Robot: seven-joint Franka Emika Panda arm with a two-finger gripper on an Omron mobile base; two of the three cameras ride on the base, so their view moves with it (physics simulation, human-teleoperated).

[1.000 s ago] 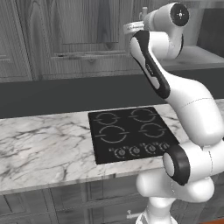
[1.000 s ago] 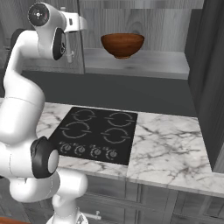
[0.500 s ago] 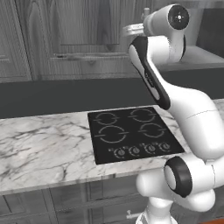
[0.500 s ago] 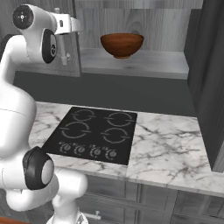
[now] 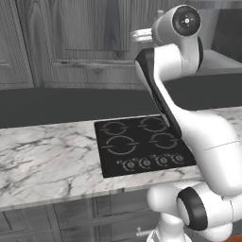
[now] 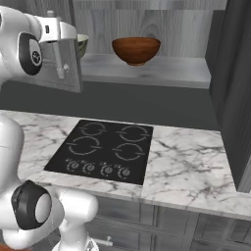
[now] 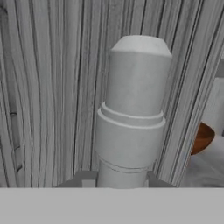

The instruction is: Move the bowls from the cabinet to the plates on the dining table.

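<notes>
The brown wooden bowl (image 6: 136, 49) sits on the cabinet shelf (image 6: 147, 71), near the middle. The pale green bowl (image 6: 81, 44) sits at the shelf's left end, half hidden behind the open cabinet door (image 6: 62, 66). The gripper (image 6: 58, 30) is nearly closed, pinching the door's metal bar handle (image 7: 131, 113), which stands between its two tips. Under the shelf, a black cooktop (image 6: 100, 151) lies in the marble counter (image 6: 188, 169).

Reddish-brown bowl (image 6: 136, 49), dark grey wood-grain cabinet (image 6: 147, 22), grey-veined white marble counter (image 6: 191, 164), black cooktop (image 6: 102, 150).
</notes>
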